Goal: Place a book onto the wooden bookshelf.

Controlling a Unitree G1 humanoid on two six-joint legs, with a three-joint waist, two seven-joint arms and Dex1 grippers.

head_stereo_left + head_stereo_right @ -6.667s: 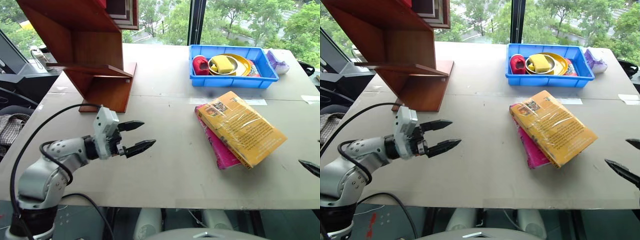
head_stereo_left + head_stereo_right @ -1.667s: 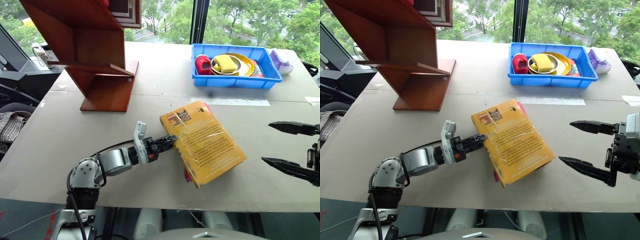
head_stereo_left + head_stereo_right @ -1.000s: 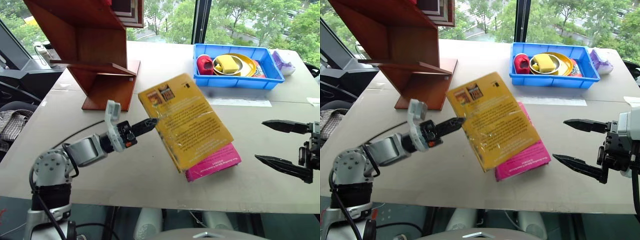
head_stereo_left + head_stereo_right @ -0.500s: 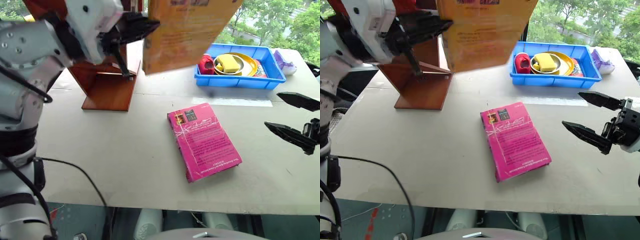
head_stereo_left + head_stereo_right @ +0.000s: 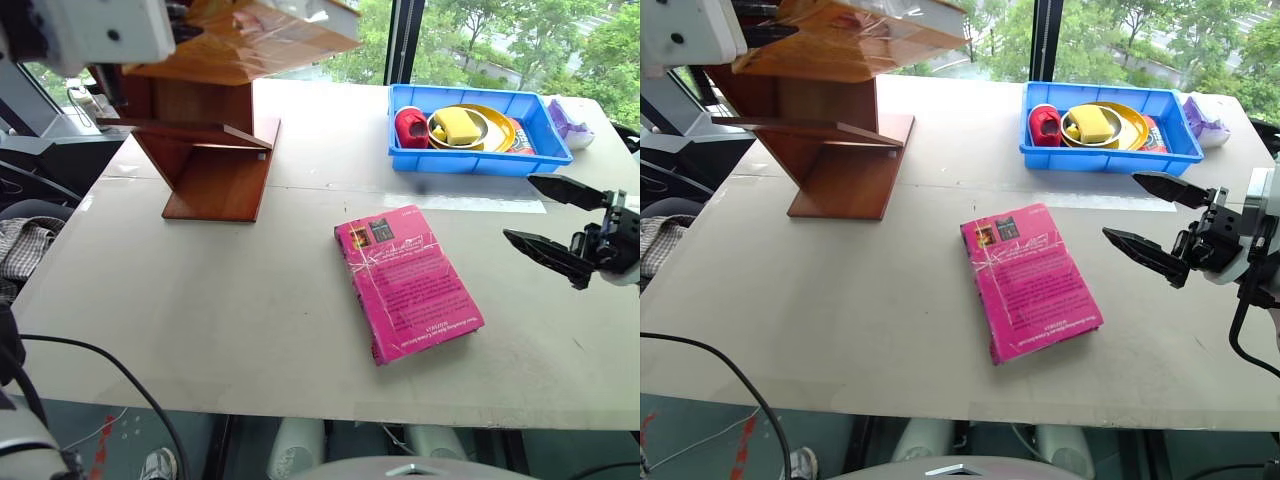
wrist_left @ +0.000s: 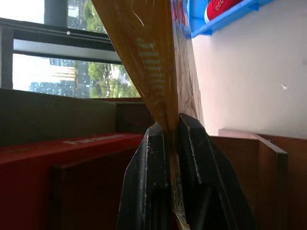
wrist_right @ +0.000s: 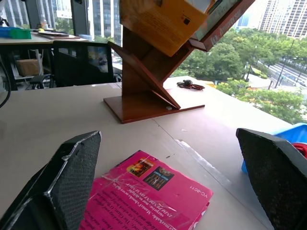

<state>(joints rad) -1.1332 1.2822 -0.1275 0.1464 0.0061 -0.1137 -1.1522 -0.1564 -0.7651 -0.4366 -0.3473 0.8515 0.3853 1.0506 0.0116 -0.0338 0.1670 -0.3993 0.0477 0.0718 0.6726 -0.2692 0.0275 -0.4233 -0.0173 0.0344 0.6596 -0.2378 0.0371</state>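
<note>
Left hand (image 6: 168, 158) clamped on the edge of the book (image 5: 245, 35), holding it high and nearly flat against the upper part of the bookshelf (image 5: 215, 150); right hand (image 5: 1160, 220) spread wide and empty above the right side of the tabletop (image 5: 250, 290).

Bookshelf: large, reddish-brown, with slanted panels, standing at the far left of the tabletop; a red volume (image 6: 57, 158) already sits inside it.

Book: thick and stiff, probably of moderate weight. Its plastic wrap looks slick, so a pinch near one edge may slip or let the far end droop; a grip deep over the spine edge would likely hold better.

Tabletop: pale, flat, matte. A pink book (image 5: 408, 283) lies flat near its middle. A blue tray (image 5: 480, 162) holding a yellow plate and small items sits at the far right.

Room: windows behind the tabletop look onto green trees; chairs stand beyond the shelf.
</note>
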